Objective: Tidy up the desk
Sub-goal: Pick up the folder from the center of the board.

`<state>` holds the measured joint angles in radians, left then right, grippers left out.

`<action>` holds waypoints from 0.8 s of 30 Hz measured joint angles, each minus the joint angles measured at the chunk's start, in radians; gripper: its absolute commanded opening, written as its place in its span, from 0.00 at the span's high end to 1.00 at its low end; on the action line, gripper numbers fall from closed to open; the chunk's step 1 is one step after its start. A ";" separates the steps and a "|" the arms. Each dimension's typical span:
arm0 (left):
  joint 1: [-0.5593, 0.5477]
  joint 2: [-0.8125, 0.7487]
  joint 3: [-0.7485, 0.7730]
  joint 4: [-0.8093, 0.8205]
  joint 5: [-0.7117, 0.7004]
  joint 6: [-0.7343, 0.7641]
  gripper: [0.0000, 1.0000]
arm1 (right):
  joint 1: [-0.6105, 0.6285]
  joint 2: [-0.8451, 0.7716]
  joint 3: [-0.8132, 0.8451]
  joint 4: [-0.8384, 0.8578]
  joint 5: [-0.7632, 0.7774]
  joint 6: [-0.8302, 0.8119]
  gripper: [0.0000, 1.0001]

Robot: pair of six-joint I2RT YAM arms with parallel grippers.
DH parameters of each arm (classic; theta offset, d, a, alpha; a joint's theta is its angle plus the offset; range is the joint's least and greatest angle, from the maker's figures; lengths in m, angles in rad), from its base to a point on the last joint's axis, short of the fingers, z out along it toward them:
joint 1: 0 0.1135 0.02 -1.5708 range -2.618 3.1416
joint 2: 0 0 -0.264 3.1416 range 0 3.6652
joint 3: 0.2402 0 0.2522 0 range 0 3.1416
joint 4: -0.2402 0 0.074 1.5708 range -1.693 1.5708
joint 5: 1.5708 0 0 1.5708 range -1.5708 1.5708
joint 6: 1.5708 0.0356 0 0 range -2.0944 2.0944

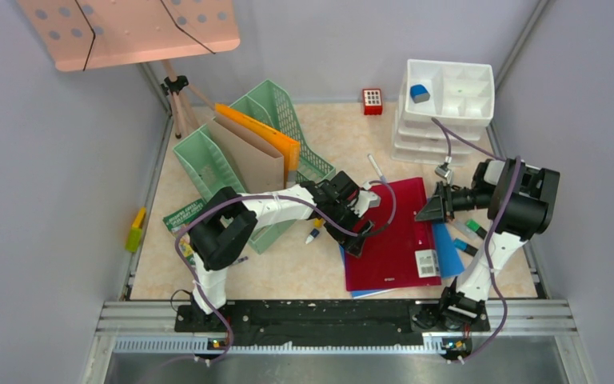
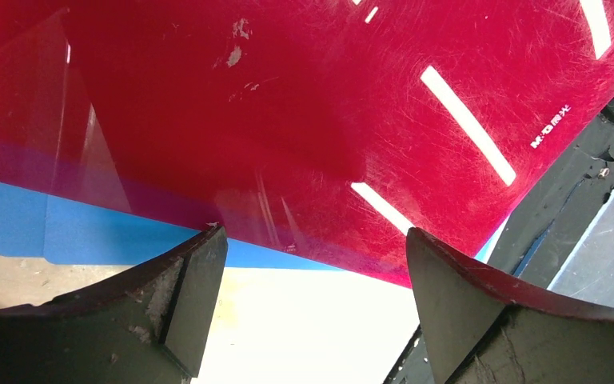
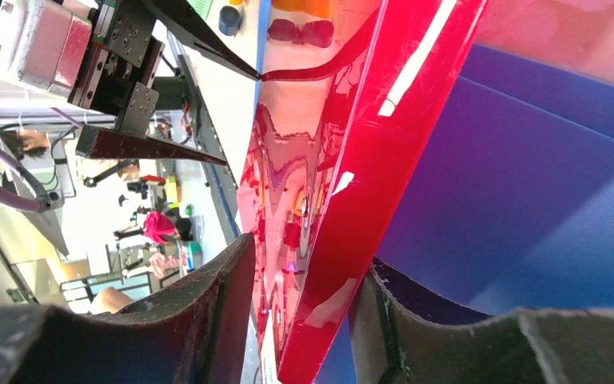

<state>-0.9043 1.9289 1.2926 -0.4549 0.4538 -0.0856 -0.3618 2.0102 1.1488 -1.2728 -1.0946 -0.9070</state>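
Observation:
A glossy red folder (image 1: 392,236) lies on a blue folder (image 1: 448,250) on the beige desk (image 1: 288,272), right of centre. My left gripper (image 1: 360,230) is at the red folder's left edge. In the left wrist view my gripper (image 2: 312,264) is open, with the red folder (image 2: 328,104) just beyond the tips and nothing between them. My right gripper (image 1: 430,208) is at the folder's right edge. In the right wrist view my gripper (image 3: 304,296) is part open around the red folder's raised edge (image 3: 384,136), above the blue folder (image 3: 528,176).
A green file rack (image 1: 240,152) with brown and orange folders stands at back left. A white drawer organiser (image 1: 448,92) stands at back right, a small red block (image 1: 372,101) beside it. A pen (image 1: 314,234) and markers (image 1: 468,232) lie near the folders.

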 measured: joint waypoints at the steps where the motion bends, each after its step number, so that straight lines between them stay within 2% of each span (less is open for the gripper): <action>1: 0.000 0.000 0.000 0.000 -0.001 0.003 0.12 | 0.000 0.000 0.001 -0.010 -0.002 -0.012 0.57; 13: -0.002 0.000 0.000 0.003 -0.007 0.014 0.12 | 0.003 0.000 0.012 -0.047 0.016 -0.065 0.57; 24: -0.003 -0.002 0.000 0.007 -0.024 0.033 0.12 | 0.055 0.000 0.012 -0.085 0.025 -0.114 0.60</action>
<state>-0.9077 1.9266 1.2926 -0.4480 0.4294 -0.0528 -0.3069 2.0098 1.1610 -1.3582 -1.0695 -1.0214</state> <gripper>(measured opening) 0.877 0.430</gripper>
